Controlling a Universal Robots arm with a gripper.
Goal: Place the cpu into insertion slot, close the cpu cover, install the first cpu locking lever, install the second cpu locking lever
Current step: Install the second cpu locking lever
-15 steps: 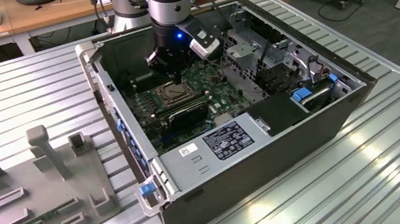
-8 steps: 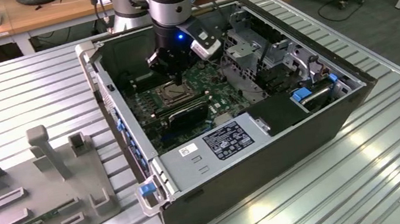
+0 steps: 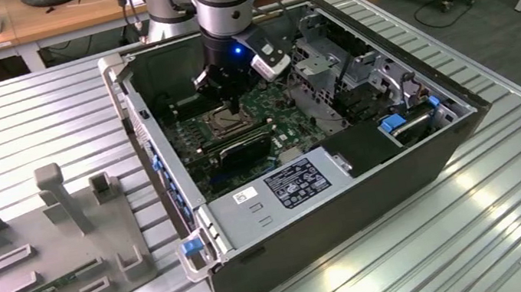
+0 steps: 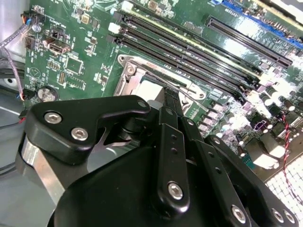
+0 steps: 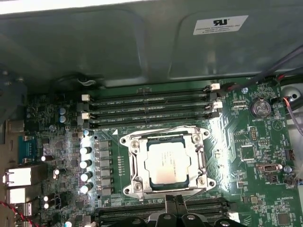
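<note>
A workshop with wooden benches behind and a ribbed metal table [image 3: 19, 120] in front. On the table lies an open desktop computer case [image 3: 352, 202] on its side, its green motherboard [image 3: 278, 124] facing up. To the exterior view's left of the case sits a grey fixture plate [image 3: 50, 255] with upright posts and slots.

A grey robot arm [image 3: 218, 1] reaches straight down into the case. Its black gripper [image 3: 232, 107] hangs directly over the insertion slot [image 3: 229, 125], very near it; whether the fingertips touch anything cannot be told from the exterior view.

In the first wrist view the insertion slot [image 5: 165, 161] sits between two banks of long black memory slots [image 5: 149, 109]. The cpu [image 5: 167, 162], a pale silvery-tan square, lies flat inside the slot. The cpu cover [image 5: 137, 163], a silver-grey frame, lies down flat around the chip, which shows through its window. A thin wire lever [image 5: 158, 130] runs along the cover's edge nearest the memory slots, and another wire piece lies along the opposite edge beside the gripper; it is hard to say whether either is latched.

In the second wrist view the black fingers [image 4: 173, 106] run close together to a narrow tip at the far edge of the cover [image 4: 142, 78], with no visible gap between them and nothing seen gripped. The gripper's linkage and bolts fill the foreground there. A round coin battery [image 5: 261, 107] sits on the board, well apart from the socket.
</note>
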